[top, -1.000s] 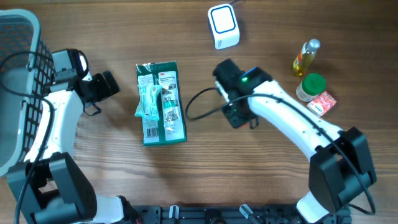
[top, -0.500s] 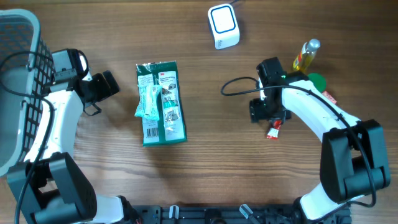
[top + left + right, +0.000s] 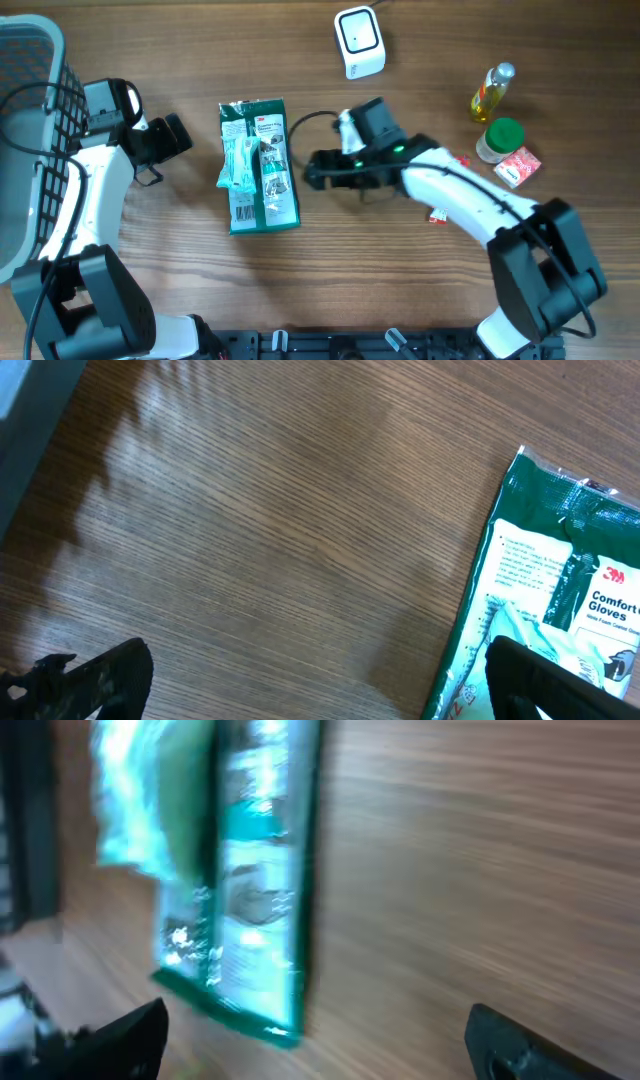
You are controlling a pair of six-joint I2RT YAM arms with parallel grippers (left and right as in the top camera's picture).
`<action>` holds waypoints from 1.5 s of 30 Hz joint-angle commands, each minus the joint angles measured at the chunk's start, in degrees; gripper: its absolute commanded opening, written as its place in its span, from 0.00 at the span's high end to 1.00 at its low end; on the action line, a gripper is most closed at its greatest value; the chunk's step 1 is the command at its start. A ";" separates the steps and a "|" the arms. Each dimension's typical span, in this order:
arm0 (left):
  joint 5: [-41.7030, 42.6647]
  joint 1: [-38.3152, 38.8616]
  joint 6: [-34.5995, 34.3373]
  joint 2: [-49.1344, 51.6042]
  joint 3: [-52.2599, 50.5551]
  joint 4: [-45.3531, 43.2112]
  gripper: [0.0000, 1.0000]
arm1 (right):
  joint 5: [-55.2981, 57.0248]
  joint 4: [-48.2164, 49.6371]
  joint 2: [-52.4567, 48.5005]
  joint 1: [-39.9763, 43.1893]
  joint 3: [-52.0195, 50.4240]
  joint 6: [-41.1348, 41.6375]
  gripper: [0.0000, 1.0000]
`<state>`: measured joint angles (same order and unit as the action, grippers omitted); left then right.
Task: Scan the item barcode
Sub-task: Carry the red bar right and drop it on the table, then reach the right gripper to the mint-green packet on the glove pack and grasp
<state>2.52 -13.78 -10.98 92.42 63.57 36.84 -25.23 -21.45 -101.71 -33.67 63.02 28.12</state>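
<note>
**Overhead view, left to right.** A grey wire basket [image 3: 22, 150] occupies the far-left edge of the wooden table [image 3: 330, 290]. Beside it the left arm reaches away from its base. Its left gripper [image 3: 176, 136] points right toward the glove package [image 3: 259, 166] but stands apart from it.

In the left wrist view the left gripper [image 3: 320, 690] has its fingers spread wide at the two lower corners. Nothing lies between them and bare wood shows below, with the glove package [image 3: 560, 600] at the right edge.

The package is green with white printed panels and lies flat, left of the table's middle, its long side running near to far. A striped barcode patch [image 3: 243, 207] shows on its near-left part, facing up.

Just right of the package is the right gripper [image 3: 316, 172], pointing left and close to the package's right edge; whether they touch cannot be told. The right wrist view is blurred. It shows the right gripper [image 3: 320, 1055] with fingers wide and empty, the package [image 3: 250, 890] ahead of them.

The white scanner [image 3: 358, 42] stands at the far edge, right of the package and well apart from it. A small red item [image 3: 438, 214] lies under the right forearm, its ends showing on both sides. At the far right an oil bottle [image 3: 492, 90], a green-lidded jar [image 3: 500, 138] and a red packet [image 3: 517, 167] are grouped together.
</note>
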 commanded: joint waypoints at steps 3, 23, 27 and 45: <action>0.46 -0.22 0.70 0.20 -0.07 -0.02 0.00 | 13.40 6.45 0.79 -13.00 -0.11 0.55 0.48; 0.46 -0.22 0.70 0.20 -0.07 0.00 0.00 | 25.66 41.53 -16.61 -20.04 0.94 1.97 0.59; 0.46 -0.22 0.70 0.20 -0.07 -0.02 0.00 | 25.68 41.11 -17.11 -20.04 0.92 2.01 0.57; 0.46 -0.22 0.70 0.20 -0.07 0.00 0.00 | 28.81 40.06 -18.58 -20.11 0.81 5.49 0.52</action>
<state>2.52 -13.78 -10.98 92.42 63.57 36.86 3.90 18.44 -118.21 -53.91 63.57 32.73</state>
